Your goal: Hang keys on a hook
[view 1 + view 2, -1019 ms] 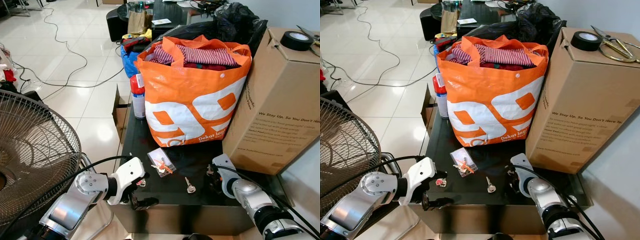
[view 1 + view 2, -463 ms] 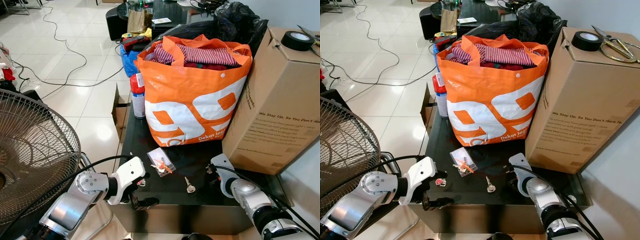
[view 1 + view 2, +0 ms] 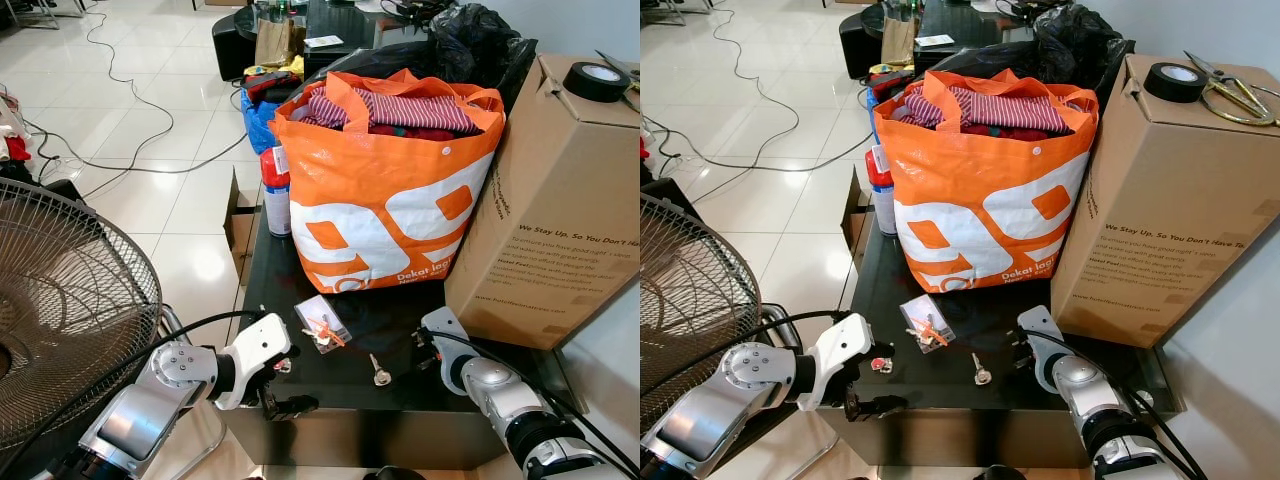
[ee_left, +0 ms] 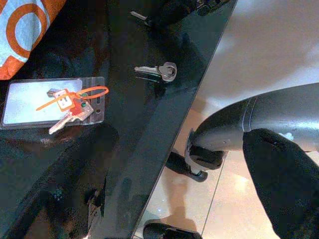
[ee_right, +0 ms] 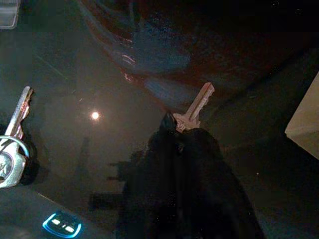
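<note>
On the black glass table (image 3: 270,270), keys with an orange tag (image 4: 67,99) lie on top of a clear pouch. A silver key on a ring (image 3: 379,373) lies near the front edge. My right gripper (image 3: 423,344) rests low over the table beside the cardboard box, shut on a brass-coloured key (image 5: 198,103) whose blade sticks out past the fingertips (image 5: 175,130). A small key (image 3: 283,365) lies next to my left wrist. My left gripper (image 3: 285,402) hangs at the table's front edge, open, with nothing between its fingers.
An orange shopping bag (image 3: 385,190) full of clothes fills the table's middle. A tall cardboard box (image 3: 555,200) with a tape roll (image 3: 598,80) on top stands on the right. A spray can (image 3: 275,190) stands behind the bag's left side. A floor fan (image 3: 60,310) is at left.
</note>
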Controlling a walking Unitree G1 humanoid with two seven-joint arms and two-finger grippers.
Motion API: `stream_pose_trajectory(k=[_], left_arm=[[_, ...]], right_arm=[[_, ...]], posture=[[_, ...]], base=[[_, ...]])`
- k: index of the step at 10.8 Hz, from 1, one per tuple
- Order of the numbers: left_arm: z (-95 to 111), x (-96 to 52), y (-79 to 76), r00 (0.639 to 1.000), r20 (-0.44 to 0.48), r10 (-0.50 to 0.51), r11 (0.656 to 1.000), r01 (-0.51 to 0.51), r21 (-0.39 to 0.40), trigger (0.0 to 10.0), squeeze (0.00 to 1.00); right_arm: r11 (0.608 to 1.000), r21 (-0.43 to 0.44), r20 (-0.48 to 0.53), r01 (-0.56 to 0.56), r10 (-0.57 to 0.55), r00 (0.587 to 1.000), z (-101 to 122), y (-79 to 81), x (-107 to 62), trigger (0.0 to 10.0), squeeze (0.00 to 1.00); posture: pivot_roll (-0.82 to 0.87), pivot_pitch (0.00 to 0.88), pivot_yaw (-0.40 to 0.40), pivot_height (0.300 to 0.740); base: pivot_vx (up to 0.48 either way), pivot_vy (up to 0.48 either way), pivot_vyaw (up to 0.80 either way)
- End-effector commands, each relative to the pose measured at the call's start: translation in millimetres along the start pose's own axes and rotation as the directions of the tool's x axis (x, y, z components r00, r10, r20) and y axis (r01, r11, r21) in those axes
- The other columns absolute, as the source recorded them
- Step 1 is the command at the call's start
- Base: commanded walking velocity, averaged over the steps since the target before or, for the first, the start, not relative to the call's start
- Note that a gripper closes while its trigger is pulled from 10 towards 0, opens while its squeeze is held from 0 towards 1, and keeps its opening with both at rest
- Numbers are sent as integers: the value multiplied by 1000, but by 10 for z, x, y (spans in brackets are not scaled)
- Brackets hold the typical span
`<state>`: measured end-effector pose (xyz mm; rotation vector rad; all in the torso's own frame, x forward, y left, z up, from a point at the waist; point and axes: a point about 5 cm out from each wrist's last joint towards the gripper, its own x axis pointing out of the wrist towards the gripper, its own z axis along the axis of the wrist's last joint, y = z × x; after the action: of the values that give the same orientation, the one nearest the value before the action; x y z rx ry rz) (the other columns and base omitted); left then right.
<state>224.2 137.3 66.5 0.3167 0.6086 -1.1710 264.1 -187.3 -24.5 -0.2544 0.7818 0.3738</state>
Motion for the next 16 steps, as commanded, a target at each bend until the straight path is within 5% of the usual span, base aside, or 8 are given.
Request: stream_pose_trajectory(k=[1, 4, 6, 9, 12, 14, 15, 16], left_arm=[[65, -32, 19, 1000, 14, 7, 1000, -7, 30, 10000, 0], [110, -94, 40, 994, 73, 76, 997, -77, 16, 10000, 0], [194, -159, 87, 973, 164, 163, 987, -162, -17, 10000, 0], [357, -228, 152, 923, 257, 286, 957, -290, -22, 10000, 0], [419, -257, 162, 868, 303, 393, 916, -400, -41, 10000, 0], [433, -249, 166, 869, 303, 390, 918, -393, -56, 10000, 0], [433, -243, 166, 871, 302, 387, 920, -389, -58, 10000, 0], [434, -233, 163, 874, 299, 384, 921, -384, -63, 10000, 0]], right_arm=[[1000, -1, 28, -2, 2, 1000, 12, -39, -31, 0, 0], [996, 8, 158, -87, 85, 984, 101, -20, -254, 0, 0], [981, 95, 307, -167, 131, 943, 276, 79, -596, 0, 0], [917, 355, 553, -182, -49, 832, 735, 98, -1119, 0, 0], [886, 433, 575, -165, -130, 808, 939, 235, -1375, 0, 0], [795, 550, 551, -256, -115, 827, 971, 345, -1377, 0, 0], [705, 648, 497, -289, -103, 862, 949, 385, -1350, 0, 0], [654, 688, 501, -314, -115, 858, 977, 362, -1349, 0, 0]], posture=[[-126, 0, 12, 740], [-120, 0, 20, 740], [-114, 0, 24, 740], [-105, 0, 28, 740], [-101, 0, 28, 740], [-98, 0, 30, 740], [-100, 0, 30, 740], [-102, 0, 34, 740]], base=[[0, 0, 0], [0, 0, 0], [0, 0, 0], [0, 0, 0], [0, 0, 0], [0, 0, 0], [0, 0, 0], [0, 0, 0]])
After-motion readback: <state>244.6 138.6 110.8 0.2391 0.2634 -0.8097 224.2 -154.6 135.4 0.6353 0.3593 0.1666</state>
